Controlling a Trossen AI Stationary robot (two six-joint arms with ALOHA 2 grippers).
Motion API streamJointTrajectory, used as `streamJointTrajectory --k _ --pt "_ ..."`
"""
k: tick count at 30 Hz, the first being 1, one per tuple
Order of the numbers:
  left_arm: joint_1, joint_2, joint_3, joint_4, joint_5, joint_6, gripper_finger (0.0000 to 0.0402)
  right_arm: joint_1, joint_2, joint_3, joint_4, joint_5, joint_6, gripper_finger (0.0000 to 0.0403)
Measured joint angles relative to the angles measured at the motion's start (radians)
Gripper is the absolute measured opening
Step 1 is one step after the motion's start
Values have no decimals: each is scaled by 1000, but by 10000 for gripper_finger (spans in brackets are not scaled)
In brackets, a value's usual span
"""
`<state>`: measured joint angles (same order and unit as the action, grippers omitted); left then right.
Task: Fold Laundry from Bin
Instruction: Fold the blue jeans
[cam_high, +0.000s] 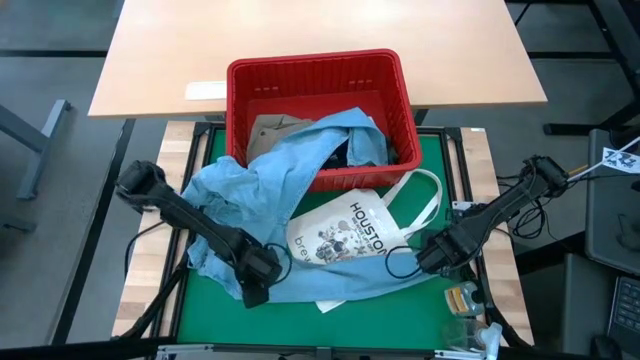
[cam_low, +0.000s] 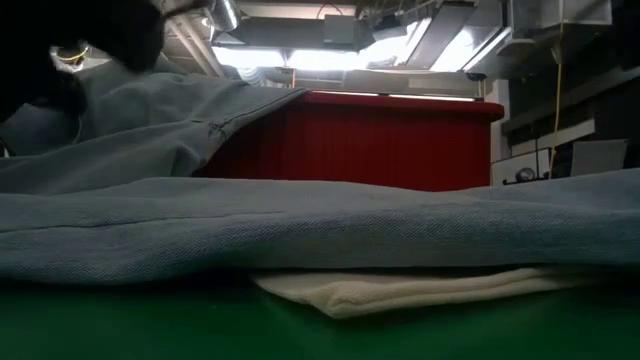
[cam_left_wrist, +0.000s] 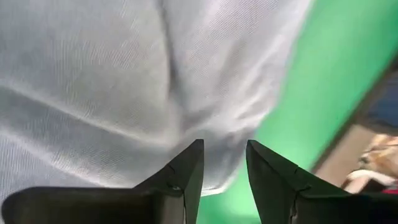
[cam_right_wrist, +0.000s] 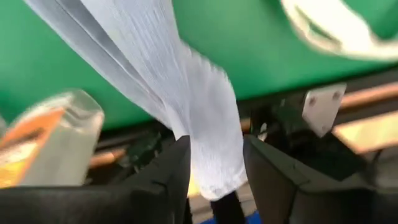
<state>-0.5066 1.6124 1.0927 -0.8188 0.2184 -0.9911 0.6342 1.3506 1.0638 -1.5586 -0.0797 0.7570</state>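
Observation:
The red bin (cam_high: 240, 80) stands at the far side of the green mat (cam_high: 440, 170). A light blue denim garment (cam_high: 300, 190) spills over the bin's near rim and lies spread toward the near edge. A khaki piece (cam_high: 270, 130) and a dark piece (cam_high: 345, 152) stay inside the bin. My left gripper (cam_high: 255, 290) is over the denim's near left corner (cam_left_wrist: 124, 81), fingers apart (cam_left_wrist: 225, 149). My right gripper (cam_high: 428, 262) is over the near right corner, fingers apart (cam_right_wrist: 216, 146), with a strip of the pale cloth (cam_right_wrist: 186, 81) showing in the gap. My left gripper points down at the denim's corner edge (cam_left_wrist: 217, 177), which shows between its fingertips; I cannot tell whether they touch it. My right gripper points down with the cloth's end (cam_right_wrist: 214, 180) in the gap between its fingers; I cannot tell whether they touch it.
A white tote bag printed HOUSTON (cam_high: 345, 235) lies on the green mat, partly under the denim, its handle (cam_high: 425, 195) looped toward the right. A cream cloth (cam_low: 400, 290) peeks from under the denim's near edge. A clear plastic object (cam_high: 462, 298) sits at the near right corner. A wooden table (cam_high: 320, 30) stands behind the bin.

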Motion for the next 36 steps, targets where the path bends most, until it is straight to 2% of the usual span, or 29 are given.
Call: streamJointTrajectory --k 3,7,10,16,23,27,32,36 --pt "13 -21 0 80 -29 0 115 0 -1 35 71 65 -32 147" --pt "19 -23 0 208 -150 37 115 0 0 38 240 194 -96 147" --pt "23 -23 1 270 -228 108 115 -15 9 38 375 227 -180 147" --pt "54 -23 2 298 -291 181 115 -107 62 38 562 213 -312 147" --pt "63 -23 2 298 -358 191 115 -219 170 38 700 76 -494 147" --pt "61 -23 2 296 -363 191 115 -262 243 38 752 4 -554 147" --pt "52 -23 2 280 -363 189 115 -285 320 38 778 -19 -595 146" --pt "39 -23 2 277 -360 186 115 -291 350 38 773 -18 -621 112"
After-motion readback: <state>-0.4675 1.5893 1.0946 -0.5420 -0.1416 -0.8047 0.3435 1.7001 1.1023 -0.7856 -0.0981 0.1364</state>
